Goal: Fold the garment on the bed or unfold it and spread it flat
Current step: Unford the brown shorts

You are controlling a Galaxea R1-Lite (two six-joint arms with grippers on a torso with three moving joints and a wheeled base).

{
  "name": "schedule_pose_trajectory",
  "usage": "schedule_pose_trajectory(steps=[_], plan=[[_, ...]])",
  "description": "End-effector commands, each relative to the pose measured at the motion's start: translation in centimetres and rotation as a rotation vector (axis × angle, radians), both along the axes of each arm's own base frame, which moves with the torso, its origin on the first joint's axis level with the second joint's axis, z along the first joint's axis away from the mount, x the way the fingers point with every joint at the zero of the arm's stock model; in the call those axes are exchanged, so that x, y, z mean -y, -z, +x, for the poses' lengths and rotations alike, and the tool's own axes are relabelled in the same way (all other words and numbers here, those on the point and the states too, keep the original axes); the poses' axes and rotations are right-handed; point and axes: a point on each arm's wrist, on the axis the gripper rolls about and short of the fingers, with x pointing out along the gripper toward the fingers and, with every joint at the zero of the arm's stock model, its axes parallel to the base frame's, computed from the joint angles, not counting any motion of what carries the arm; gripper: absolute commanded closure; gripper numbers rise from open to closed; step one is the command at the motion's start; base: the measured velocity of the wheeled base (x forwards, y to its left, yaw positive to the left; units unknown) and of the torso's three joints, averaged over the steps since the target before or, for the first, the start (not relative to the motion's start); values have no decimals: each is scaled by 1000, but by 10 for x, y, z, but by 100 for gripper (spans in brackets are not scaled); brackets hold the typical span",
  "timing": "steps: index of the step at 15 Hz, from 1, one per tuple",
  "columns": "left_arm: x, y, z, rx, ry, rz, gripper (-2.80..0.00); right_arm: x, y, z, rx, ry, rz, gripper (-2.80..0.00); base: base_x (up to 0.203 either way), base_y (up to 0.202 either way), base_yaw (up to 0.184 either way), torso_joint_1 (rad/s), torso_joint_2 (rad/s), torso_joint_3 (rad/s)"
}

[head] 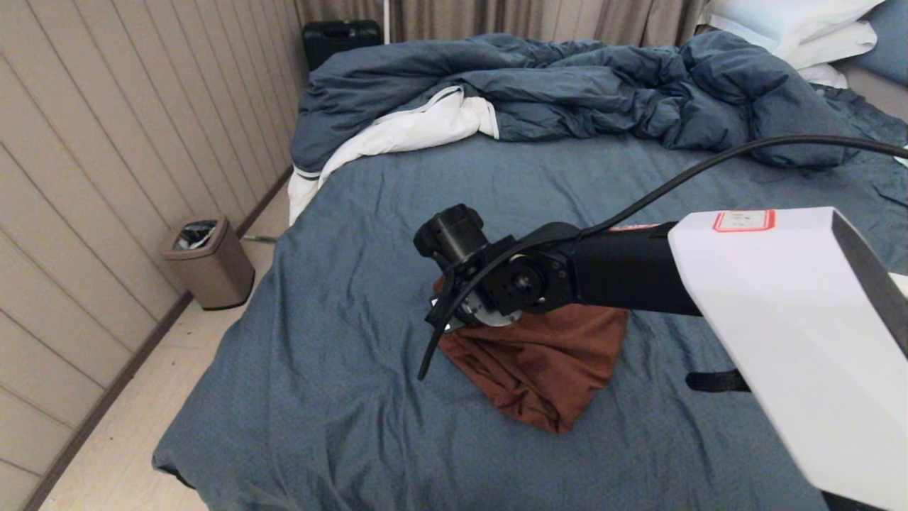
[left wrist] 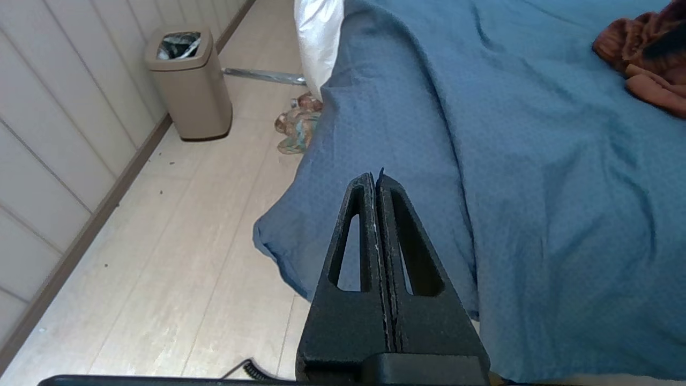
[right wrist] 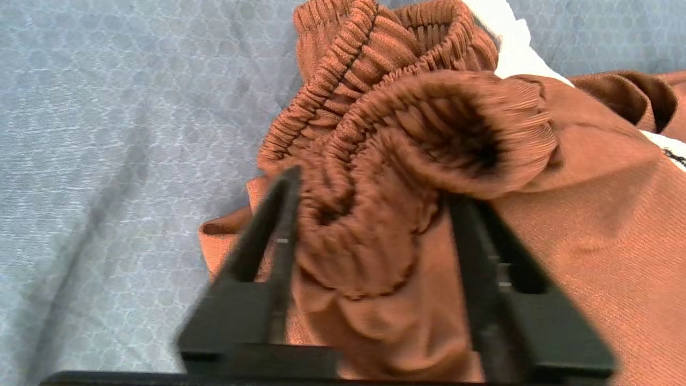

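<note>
The garment (head: 539,362), rust-brown shorts, lies crumpled in a heap in the middle of the bed (head: 340,298). My right arm reaches over it from the right, and its wrist hides the fingers in the head view. In the right wrist view my right gripper (right wrist: 373,187) stands open, its jaws straddling the bunched elastic waistband (right wrist: 429,123), with fabric filling the gap between them. A white patch (right wrist: 509,43) shows behind the waistband. My left gripper (left wrist: 375,177) is shut and empty, hanging over the bed's left front corner, far from the garment (left wrist: 643,53).
A rumpled blue duvet (head: 567,92) with white lining lies across the far end, with white pillows (head: 794,28) at the far right. A beige bin (head: 209,262) stands on the floor by the left wall. A black cable (head: 709,167) arcs over my right arm.
</note>
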Motion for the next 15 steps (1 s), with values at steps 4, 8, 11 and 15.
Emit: schedule_pose_trajectory(steps=[4, 8, 11, 15], plan=[[0, 0, 0, -2, -2, 0, 0, 8, -26, -8, 57, 32, 31, 0, 0, 0, 0, 0, 0, 0], [0, 0, 0, -2, -1, 0, 0, 44, -79, -37, 131, 72, 83, 0, 0, 0, 0, 0, 0, 0], [0, 0, 0, -2, -1, 0, 0, 92, -104, -49, 161, 150, 102, 0, 0, 0, 0, 0, 0, 0], [0, 0, 0, -2, -1, 0, 0, 145, -106, -66, 159, 252, 96, 0, 0, 0, 0, 0, 0, 0]])
